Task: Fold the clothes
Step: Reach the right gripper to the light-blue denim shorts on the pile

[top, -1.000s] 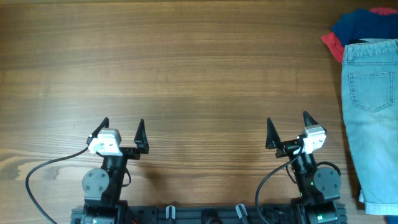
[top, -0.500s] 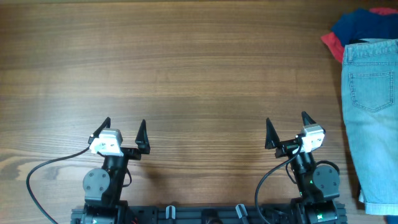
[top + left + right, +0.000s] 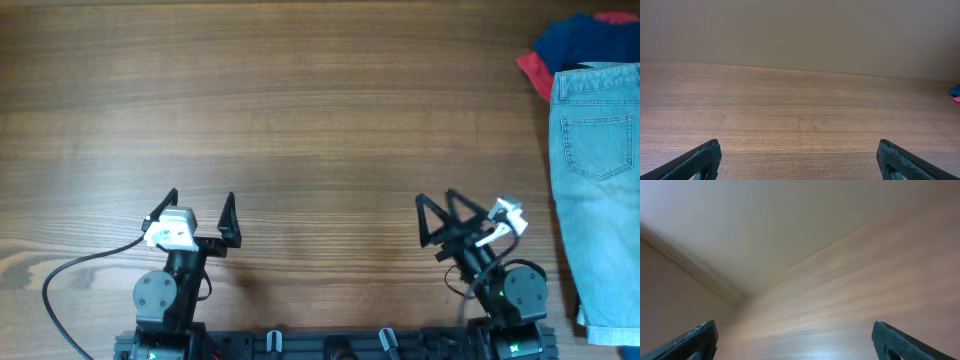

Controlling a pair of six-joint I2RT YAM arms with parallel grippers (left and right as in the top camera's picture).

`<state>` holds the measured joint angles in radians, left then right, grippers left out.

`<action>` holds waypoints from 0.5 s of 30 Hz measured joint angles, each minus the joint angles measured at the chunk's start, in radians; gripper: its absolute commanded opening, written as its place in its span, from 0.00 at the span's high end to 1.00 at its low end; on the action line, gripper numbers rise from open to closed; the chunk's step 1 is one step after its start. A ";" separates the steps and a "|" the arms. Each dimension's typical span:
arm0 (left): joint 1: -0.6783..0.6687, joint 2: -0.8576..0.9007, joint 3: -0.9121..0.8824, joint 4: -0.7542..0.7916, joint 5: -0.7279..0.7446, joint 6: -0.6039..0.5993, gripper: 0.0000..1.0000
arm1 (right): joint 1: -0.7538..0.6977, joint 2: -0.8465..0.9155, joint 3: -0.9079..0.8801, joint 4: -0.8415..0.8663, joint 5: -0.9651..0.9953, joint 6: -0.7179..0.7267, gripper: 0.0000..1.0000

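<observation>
desk (image 3: 300, 120): bare wood grain across everything on the robot's left of the denim shorts; nothing lies between the two arms.
denim shorts (image 3: 600, 190): spread flat at the desk's right edge, back pockets up, partly cut off by the overhead view.
shorts' long axis: runs far to near, waistband at the far end, leg hem at the near end beside the right arm's base.
dark blue garment (image 3: 575, 42): bunched just beyond the shorts' waistband, touching it.
red garment (image 3: 535, 72): a corner peeking out at the waistband's left end, under the blue one.
right hand (image 3: 437, 205): fingers spread wide and empty, left of the shorts with bare wood between; its own camera view is blurred.
left hand (image 3: 198, 200): fingers spread wide and empty, much farther left of the shorts, well apart from them.
nearer arm: the right, by a long way.
likely next move: a judgement only, the right hand keeps turning and moving leftward, away from the shorts.
</observation>
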<state>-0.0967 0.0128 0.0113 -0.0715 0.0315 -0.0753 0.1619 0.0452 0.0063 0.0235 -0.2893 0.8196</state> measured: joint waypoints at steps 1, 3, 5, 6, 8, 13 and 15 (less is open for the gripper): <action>0.000 0.000 0.000 0.000 0.000 0.000 0.00 | 0.000 0.000 0.000 0.000 -0.008 0.093 0.00; 0.000 0.000 0.000 0.000 0.000 0.000 0.00 | 0.000 0.000 0.000 0.000 -0.023 0.304 0.00; 0.000 0.000 0.000 0.000 0.000 0.000 0.00 | 0.000 0.000 0.000 0.000 -0.037 0.416 0.00; 0.000 0.000 0.000 0.000 0.000 0.000 0.00 | 0.000 0.000 0.000 0.000 -0.048 0.431 0.00; 0.000 0.000 0.000 0.000 0.000 0.000 0.00 | 0.000 0.001 0.000 0.000 -0.085 0.374 0.00; 0.000 0.000 0.000 0.000 0.000 0.000 0.00 | 0.000 0.064 0.000 0.001 -0.122 0.027 0.00; 0.000 0.000 0.000 0.000 0.000 0.000 0.00 | 0.000 0.112 0.000 0.000 -0.102 -0.050 0.00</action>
<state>-0.0967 0.0128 0.0113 -0.0715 0.0315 -0.0753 0.1619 0.1570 0.0063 0.0238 -0.3916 0.7700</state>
